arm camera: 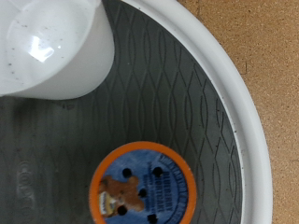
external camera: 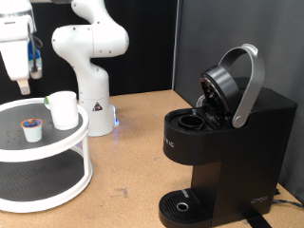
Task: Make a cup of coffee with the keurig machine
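Gripper point(external camera: 22, 87): seen hanging above the white two-tier stand point(external camera: 84, 128) at the exterior view's left; finger spread cannot be told.
Cup point(external camera: 63, 109): set on the stand's top tier, just beside the pod point(external camera: 33, 128).
Keurig machine point(external camera: 223, 142): pictured at right, lid raised.

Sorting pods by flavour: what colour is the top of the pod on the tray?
Orange rim with a blue printed centre on the pod, clearest in the wrist view.
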Robot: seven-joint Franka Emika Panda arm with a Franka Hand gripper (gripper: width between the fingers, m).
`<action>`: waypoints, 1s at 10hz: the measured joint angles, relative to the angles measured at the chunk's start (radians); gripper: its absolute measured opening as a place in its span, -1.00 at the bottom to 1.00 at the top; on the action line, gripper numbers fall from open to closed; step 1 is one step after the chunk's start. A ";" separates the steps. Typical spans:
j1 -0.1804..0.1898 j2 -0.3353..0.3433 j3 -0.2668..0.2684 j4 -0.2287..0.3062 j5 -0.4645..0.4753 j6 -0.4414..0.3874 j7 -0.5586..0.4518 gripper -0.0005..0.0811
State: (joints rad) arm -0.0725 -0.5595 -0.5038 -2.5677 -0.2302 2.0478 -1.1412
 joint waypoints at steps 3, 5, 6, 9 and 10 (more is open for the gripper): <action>0.018 0.058 0.000 -0.020 0.001 0.081 -0.004 0.98; 0.019 0.077 -0.002 -0.038 0.000 0.120 -0.017 0.98; 0.019 0.085 -0.005 -0.047 -0.002 0.137 -0.022 0.98; 0.015 0.099 -0.012 -0.081 -0.011 0.198 -0.027 0.98; 0.014 0.107 -0.015 -0.087 -0.013 0.211 -0.028 0.98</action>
State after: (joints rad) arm -0.0583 -0.4528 -0.5191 -2.6552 -0.2434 2.2584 -1.1694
